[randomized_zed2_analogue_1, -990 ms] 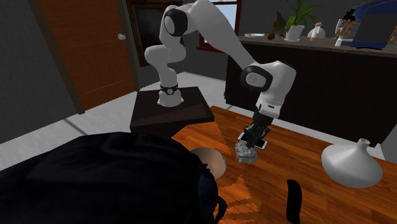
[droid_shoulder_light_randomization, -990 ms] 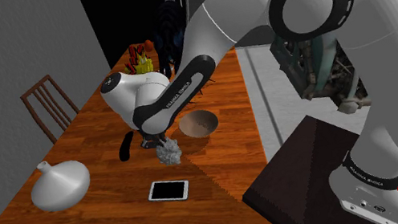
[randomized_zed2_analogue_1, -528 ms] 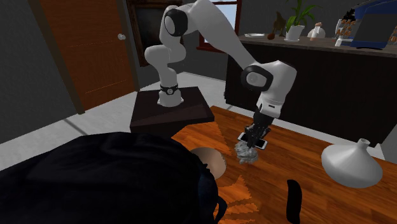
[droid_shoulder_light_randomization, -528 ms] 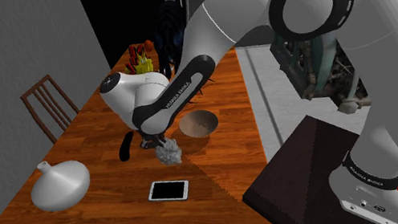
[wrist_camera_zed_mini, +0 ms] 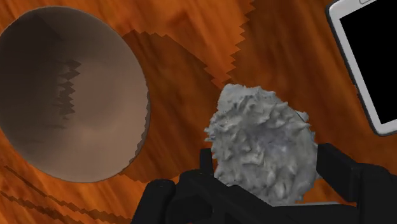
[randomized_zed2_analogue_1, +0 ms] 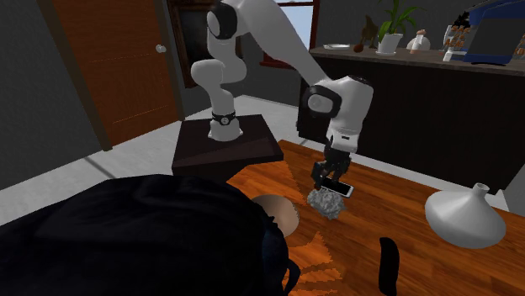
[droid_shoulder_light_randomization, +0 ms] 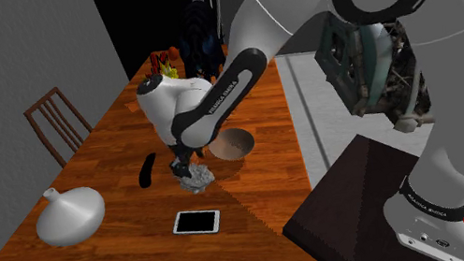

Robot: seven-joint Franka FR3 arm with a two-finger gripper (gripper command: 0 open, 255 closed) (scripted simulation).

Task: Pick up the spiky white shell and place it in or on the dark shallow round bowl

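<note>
While the pincer (wrist_camera_zed_mini: 267,165) is open by the shell (wrist_camera_zed_mini: 262,137), the bowl (wrist_camera_zed_mini: 76,95) is cropped.

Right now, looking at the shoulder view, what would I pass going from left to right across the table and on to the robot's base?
White vase → small black object → spiky grey-white shell → brown round bowl → dark box stand. The phone is left out, since it sits directly below the shell in this picture.
</note>
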